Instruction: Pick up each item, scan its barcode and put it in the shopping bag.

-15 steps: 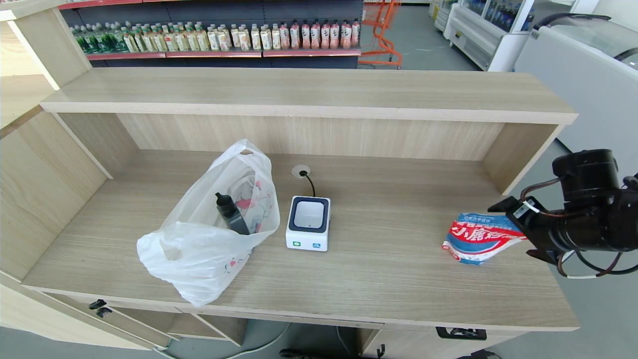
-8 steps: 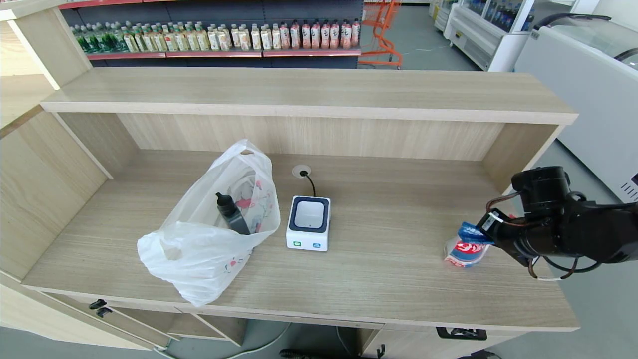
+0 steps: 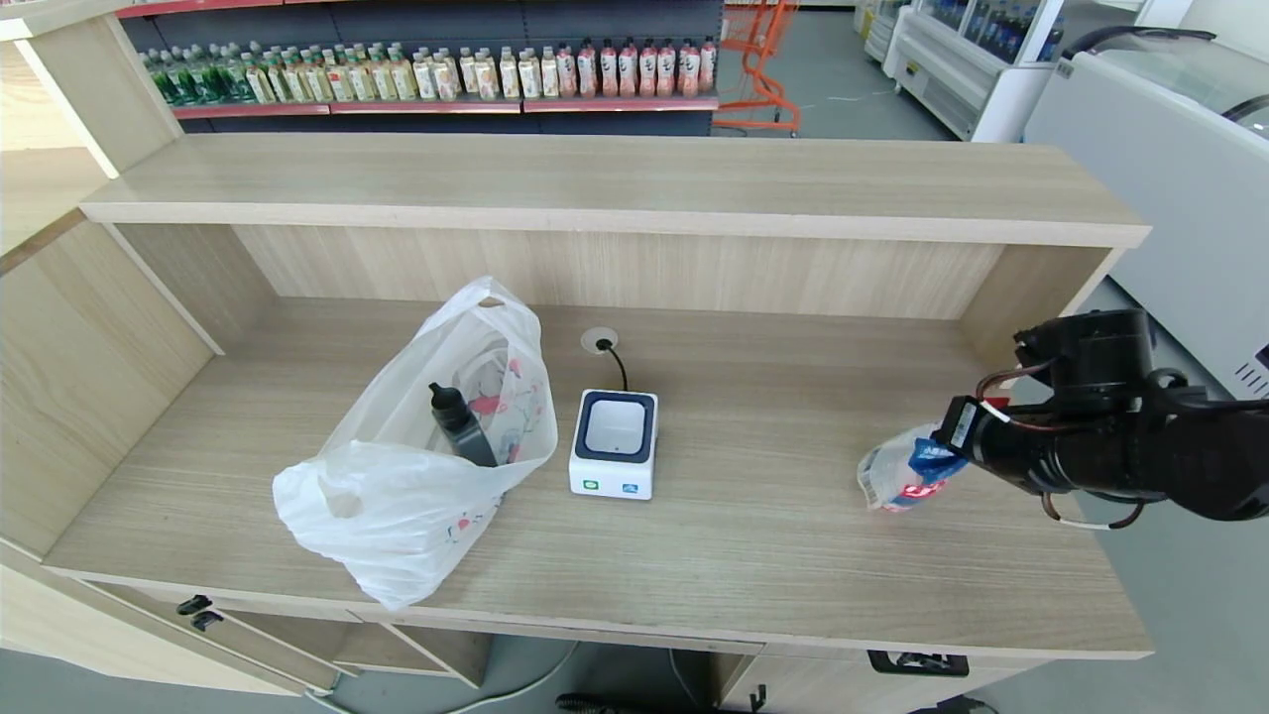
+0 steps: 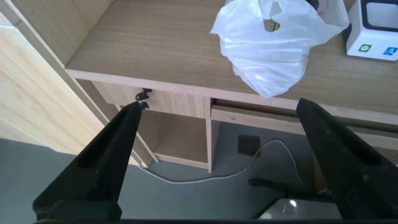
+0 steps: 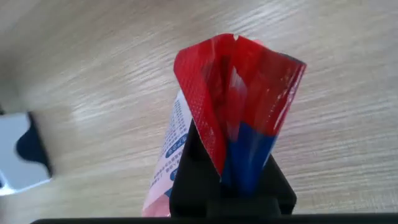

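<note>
Partly hidden — pouch within end effector

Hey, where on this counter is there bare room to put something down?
The widest bare stretch of the counter lies between the scanner and the packet in the right gripper. Another bare patch sits left of the shopping bag, up to the side wall. It is crowded where bag and scanner stand close together.
</note>
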Robot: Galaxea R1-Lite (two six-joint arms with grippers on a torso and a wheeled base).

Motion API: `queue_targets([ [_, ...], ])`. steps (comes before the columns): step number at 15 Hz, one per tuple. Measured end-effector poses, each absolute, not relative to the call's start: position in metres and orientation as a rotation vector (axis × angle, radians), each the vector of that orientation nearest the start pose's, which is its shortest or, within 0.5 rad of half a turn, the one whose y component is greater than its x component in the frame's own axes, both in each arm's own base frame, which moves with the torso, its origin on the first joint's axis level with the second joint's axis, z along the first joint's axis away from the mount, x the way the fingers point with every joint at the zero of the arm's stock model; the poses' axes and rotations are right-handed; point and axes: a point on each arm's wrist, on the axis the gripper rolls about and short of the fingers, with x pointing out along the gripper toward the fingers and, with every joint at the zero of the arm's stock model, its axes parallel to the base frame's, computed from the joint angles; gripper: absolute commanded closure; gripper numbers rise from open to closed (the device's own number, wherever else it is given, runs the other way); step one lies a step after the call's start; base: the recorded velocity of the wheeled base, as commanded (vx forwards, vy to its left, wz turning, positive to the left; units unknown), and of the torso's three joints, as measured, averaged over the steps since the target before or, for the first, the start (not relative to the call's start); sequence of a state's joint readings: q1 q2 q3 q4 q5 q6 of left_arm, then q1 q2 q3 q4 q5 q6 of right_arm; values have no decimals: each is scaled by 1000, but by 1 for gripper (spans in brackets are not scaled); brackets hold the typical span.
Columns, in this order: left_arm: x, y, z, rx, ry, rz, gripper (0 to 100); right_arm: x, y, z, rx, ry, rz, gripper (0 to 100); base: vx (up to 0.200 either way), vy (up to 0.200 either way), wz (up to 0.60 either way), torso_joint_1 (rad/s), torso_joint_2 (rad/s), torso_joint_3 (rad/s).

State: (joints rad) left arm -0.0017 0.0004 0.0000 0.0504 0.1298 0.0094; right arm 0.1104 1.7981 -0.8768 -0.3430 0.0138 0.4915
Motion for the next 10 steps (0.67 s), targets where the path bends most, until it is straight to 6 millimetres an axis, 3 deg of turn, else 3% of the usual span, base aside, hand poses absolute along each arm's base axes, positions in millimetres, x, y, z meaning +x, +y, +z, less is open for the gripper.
queue_targets([
  [2,-23,3,70,13,51,128,0,303,39,169,436,563,232,100,0,0,0,0,0,0],
  [7,-23,3,70,13,51,128,0,248,45,228,382,435,1058,100,0,0,0,0,0,0],
  [10,-23,3,70,13,51,128,0,228,60,246,340,390,1273,100,0,0,0,0,0,0],
])
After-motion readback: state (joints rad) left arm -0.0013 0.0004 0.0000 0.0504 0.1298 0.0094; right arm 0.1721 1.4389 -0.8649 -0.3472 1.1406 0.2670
